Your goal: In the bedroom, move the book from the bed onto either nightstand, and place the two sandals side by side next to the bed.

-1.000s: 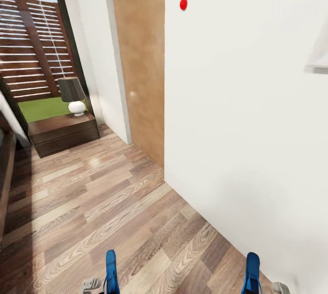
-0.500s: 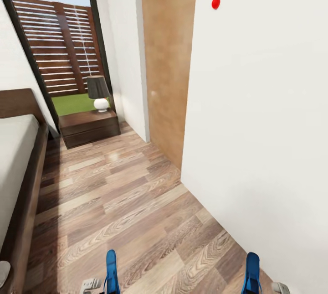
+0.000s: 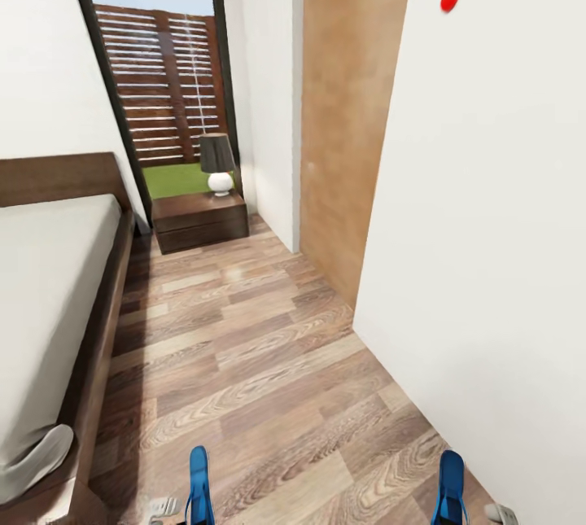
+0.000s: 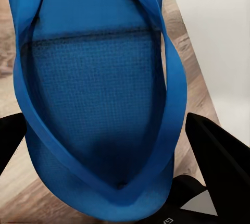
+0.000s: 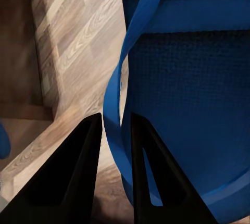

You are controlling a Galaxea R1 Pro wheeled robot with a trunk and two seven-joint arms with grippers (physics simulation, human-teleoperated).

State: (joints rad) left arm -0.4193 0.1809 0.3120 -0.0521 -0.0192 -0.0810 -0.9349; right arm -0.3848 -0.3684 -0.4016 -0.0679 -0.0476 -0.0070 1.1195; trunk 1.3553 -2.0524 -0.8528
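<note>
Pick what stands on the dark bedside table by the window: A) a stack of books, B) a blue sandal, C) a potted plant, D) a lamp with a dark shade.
D: a lamp with a dark shade and round white base stands on the bedside table.

lamp (image 3: 217, 164) w/ dark shade by window, red dot (image 3: 449, 0) on wall, fence (image 3: 159, 85) outside.

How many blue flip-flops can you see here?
2. One sandal is held in the left gripper, the other sandal in the right gripper, both low in the head view above the wood floor.
</note>
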